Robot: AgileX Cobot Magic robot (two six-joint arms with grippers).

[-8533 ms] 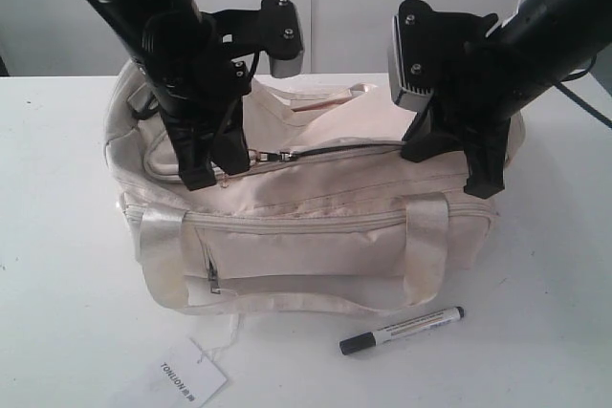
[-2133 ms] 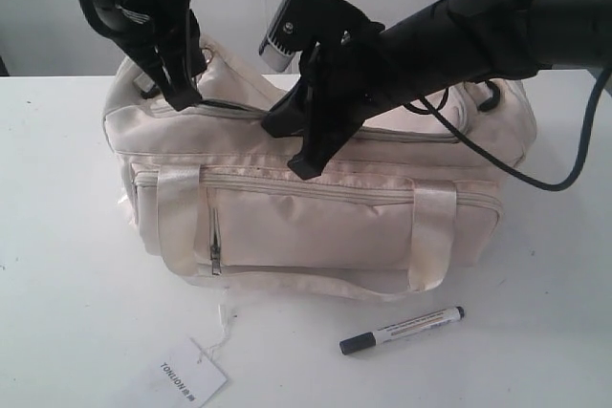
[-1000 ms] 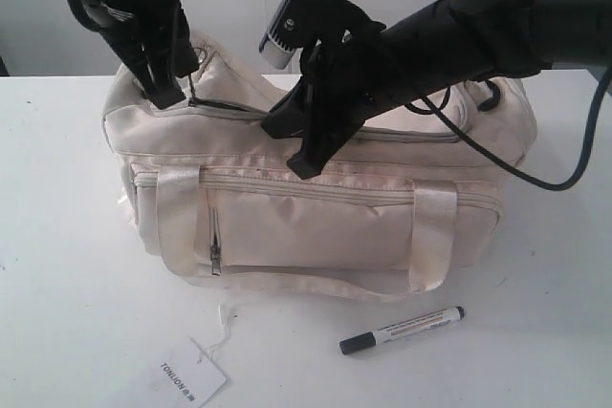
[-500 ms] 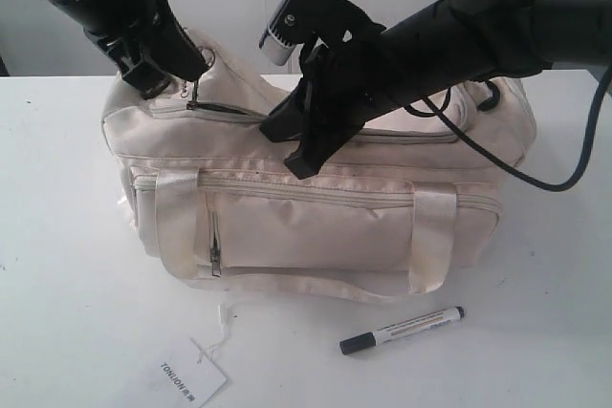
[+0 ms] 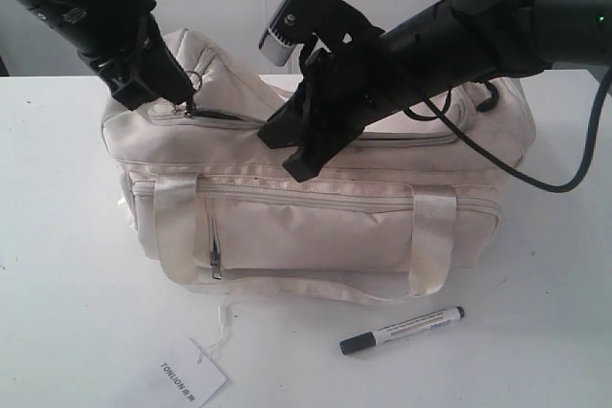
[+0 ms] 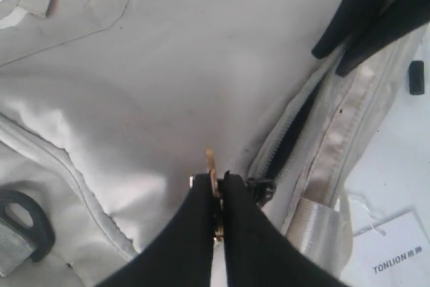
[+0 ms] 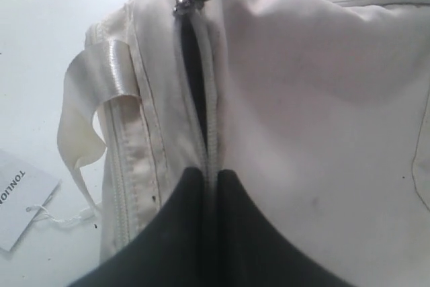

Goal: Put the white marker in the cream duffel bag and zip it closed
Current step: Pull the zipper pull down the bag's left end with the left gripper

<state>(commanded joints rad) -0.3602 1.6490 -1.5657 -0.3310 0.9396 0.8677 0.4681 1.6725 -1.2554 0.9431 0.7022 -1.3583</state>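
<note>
Nearest of all, flat on the matte white tabletop (image 5: 76, 312): a white paper hang tag (image 5: 191, 373), printed, tethered by thin string toward the bag. Just right of it, equally near, the slim white marker with black cap (image 5: 402, 329), a hard smooth barrel on its side, slightly angled, apart from the bag and touched by neither arm. Not yet inside, then; probably parked there pending a wide enough opening.

Behind, the large soft cream duffel bag (image 5: 316, 231): slouchy woven fabric, faintly soiled, sagging wherever unsupported. On its near face, a front zip pocket (image 5: 287, 236), closed flat, flanked by shiny satin handles (image 5: 427, 246) drooping loose.

Farther up, along the crown, the curved top zipper (image 7: 193, 65): parted for a short stretch at the left end, with dark lining on show in the slit, the unzipped edges just lying together farther right. At that left end, the black left gripper (image 6: 216, 189), fingers pressed together on the thin gold ring pull (image 6: 211, 162), likely for hauling the slider along the track. Reaching across toward the middle, the black right gripper (image 7: 205, 174), fingers squeezed tight on a fold of cream fabric right at the zipper seam, seemingly to anchor and tension the limp cloth and prevent drag on the whole bag. Judged stage: opening the bag, with insertion and closing both outstanding.
</note>
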